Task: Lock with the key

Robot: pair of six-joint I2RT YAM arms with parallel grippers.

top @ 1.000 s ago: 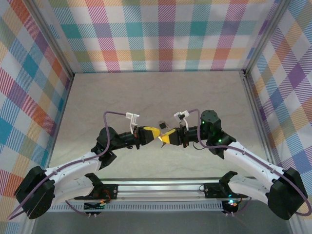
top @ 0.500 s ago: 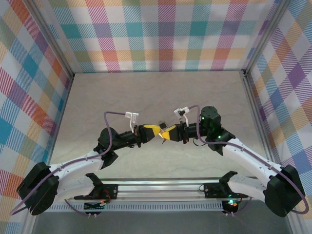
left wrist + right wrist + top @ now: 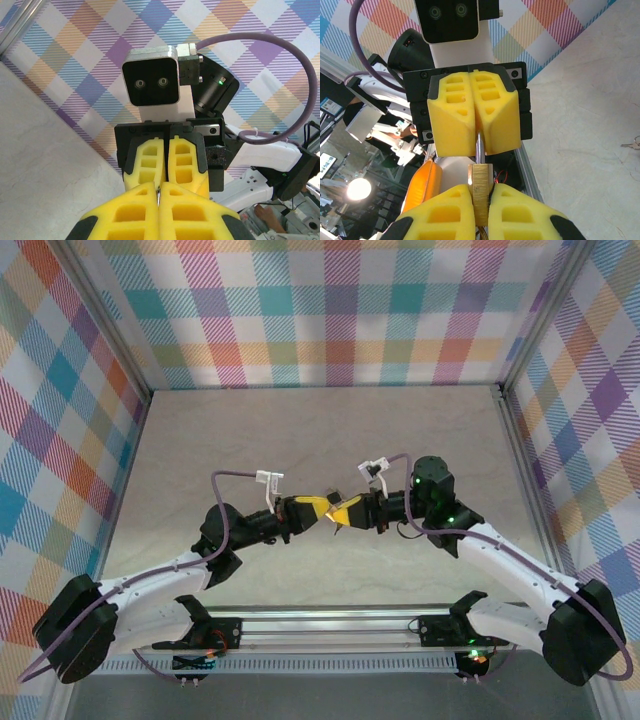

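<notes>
Above the middle of the table my left gripper (image 3: 321,507) and right gripper (image 3: 341,512) meet tip to tip. In the right wrist view my right gripper (image 3: 481,191) is shut on the key in the lock (image 3: 481,181), a small padlock showing a brass-coloured edge and a dark side. My left gripper (image 3: 476,127) faces it, shut on the lock's shackle. The silver shackle (image 3: 479,146) sticks out of the yellow pads and enters the top of the lock. The key's head is between my right gripper's pads. In the left wrist view a metal sliver (image 3: 158,189) shows between my left fingertips (image 3: 145,192).
A small loose silver key (image 3: 631,145) lies on the pale tabletop (image 3: 250,440) just behind the gripper tips. Plaid walls (image 3: 330,310) close in the table on three sides. A metal rail (image 3: 330,625) runs along the near edge between the arm bases.
My right gripper, still tip to tip with the left, has shifted slightly away from the near edge. The right wrist has moved a little up and left. Grips are unchanged.
</notes>
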